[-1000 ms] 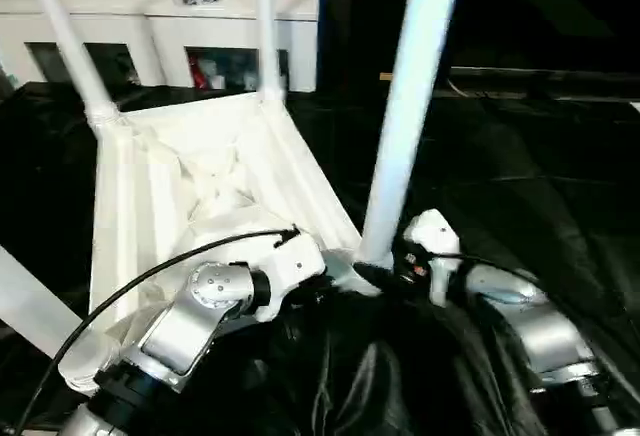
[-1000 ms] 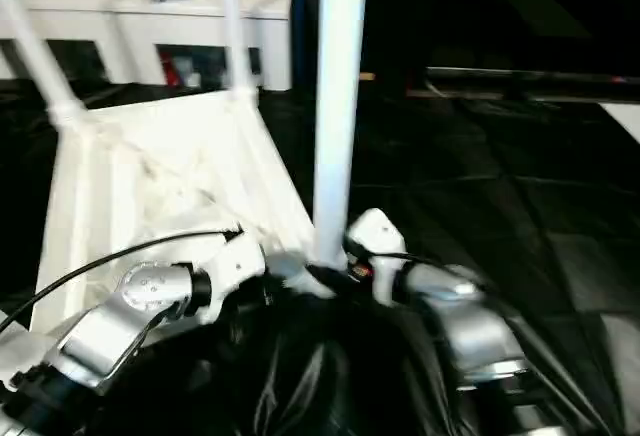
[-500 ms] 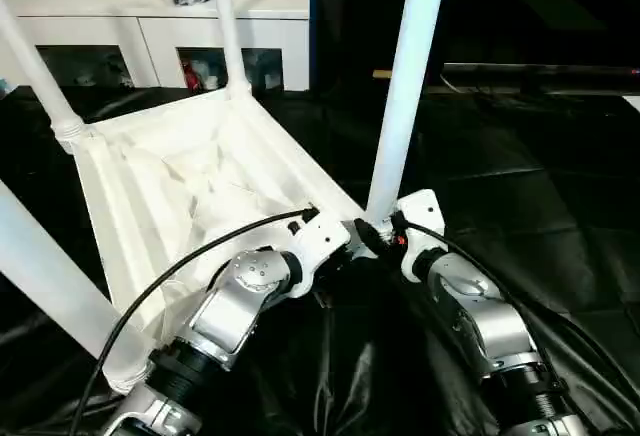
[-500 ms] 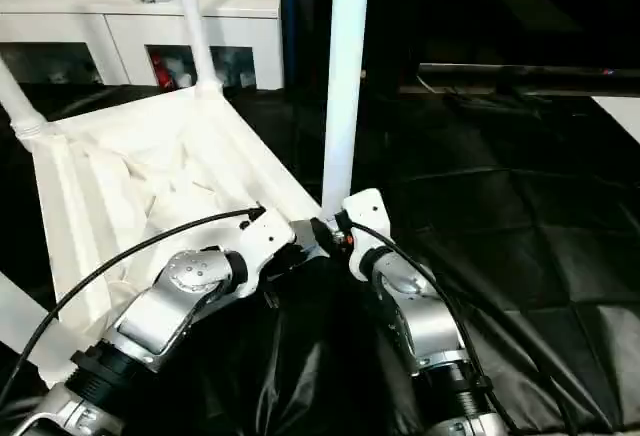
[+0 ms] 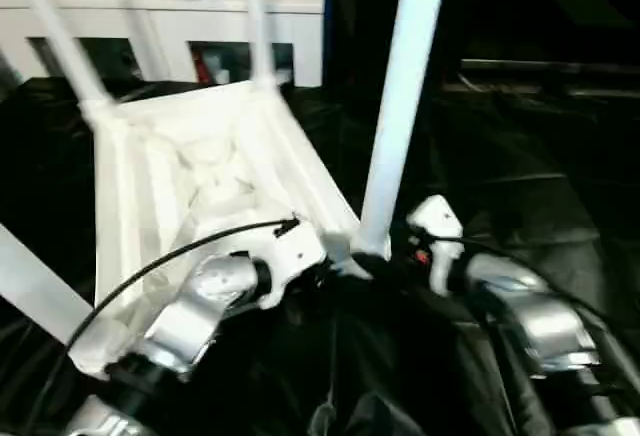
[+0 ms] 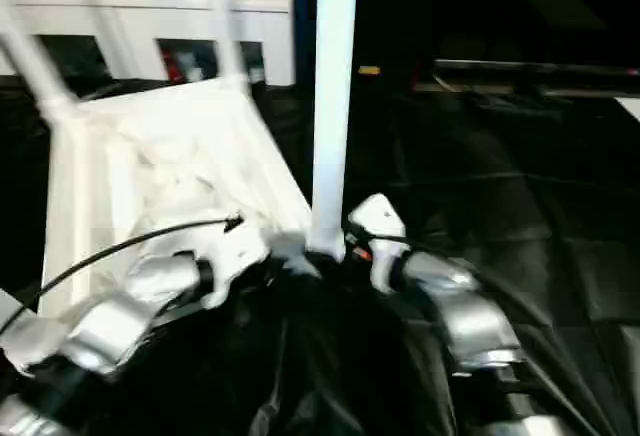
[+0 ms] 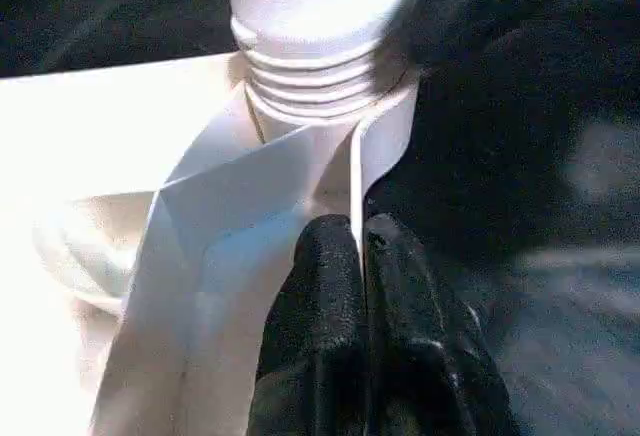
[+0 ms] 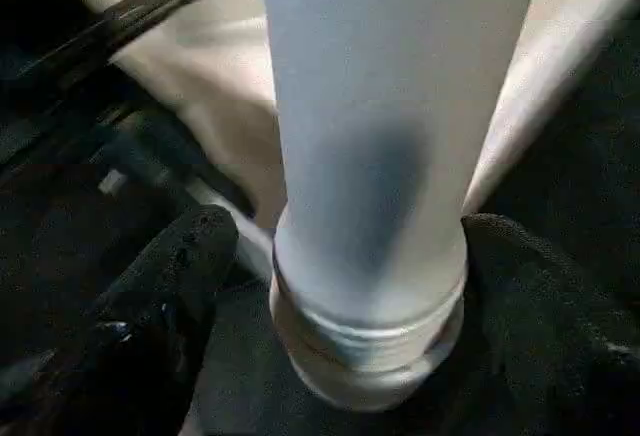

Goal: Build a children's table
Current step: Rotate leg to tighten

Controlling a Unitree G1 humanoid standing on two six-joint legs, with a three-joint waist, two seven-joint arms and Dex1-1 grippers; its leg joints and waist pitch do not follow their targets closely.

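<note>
White plastic, the table [image 5: 190, 171] lies upside down on black sheeting [image 5: 530, 156], legs pointing up, so the corner sockets face the robot. The left gripper [image 7: 362, 256] is pinched together on a thin rib of the top right by the near corner socket [image 7: 330, 131], probably to steady the top. The right gripper [image 8: 340, 286] has its fingers [image 8: 175, 276] apart either side of the near leg [image 5: 400, 106], low by its threaded base; whether they touch it I cannot tell. That leg looks nearly seated.
</note>
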